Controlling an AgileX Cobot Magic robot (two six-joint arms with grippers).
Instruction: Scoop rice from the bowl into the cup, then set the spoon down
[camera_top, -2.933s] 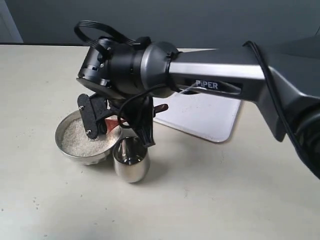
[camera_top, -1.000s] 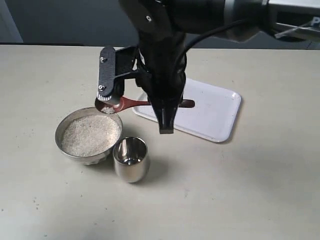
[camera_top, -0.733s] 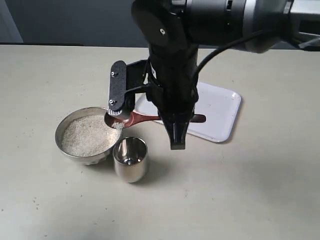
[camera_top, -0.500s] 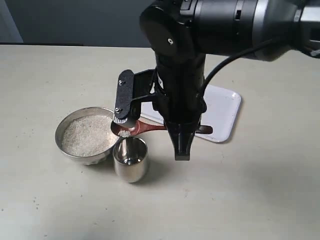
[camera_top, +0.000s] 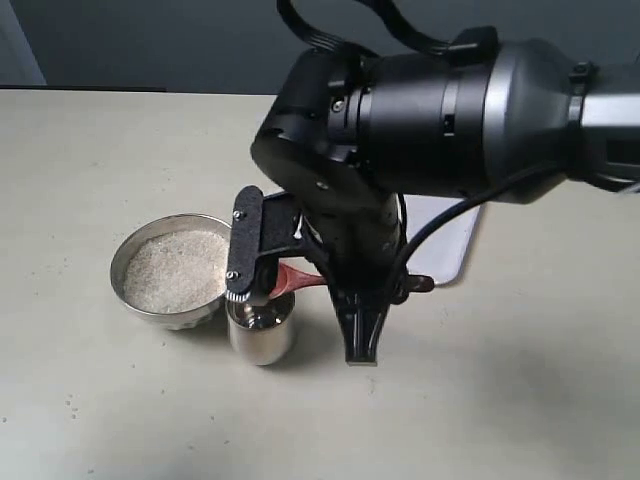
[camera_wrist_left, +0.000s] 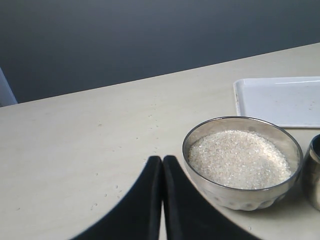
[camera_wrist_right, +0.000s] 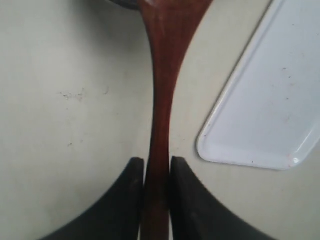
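While the right arm fills much of the exterior view, its right gripper (camera_top: 372, 284) hangs to the right of the cup (camera_top: 262, 337), which stands just beside the bowl (camera_top: 125, 262) on the desk (camera_top: 90, 150); whether the two steel rims touch cannot be told. The fingers (camera_top: 244, 250) are drawn in narrow and clamp the thin handle of the spoon (camera_top: 296, 278), a grip the right wrist view shows plainly, with the dark pads pressed against both sides of the reddish-brown wood. From that grip the handle runs level toward the bowl, and the spoon's scooping end lies above the cup's mouth, on the cup's side of the bowl's rim. The gripper's camera mount hides that end in the exterior view, and the wrist view cuts it off, so whether it carries any grains cannot be told.

Rice (camera_top: 175, 268) fills the bowl in a pale, fairly level heap that reaches close to the rim. A few stray grains lie on the desk near the bowl. Beyond the cup from the bowl rests a white tray (camera_top: 452, 232), flat and mostly hidden by the arm.

Seen from the left wrist, the left gripper (camera_wrist_left: 161, 159) sits well above the desk near the bowl, its fingers pressed together tip to tip with nothing between them.
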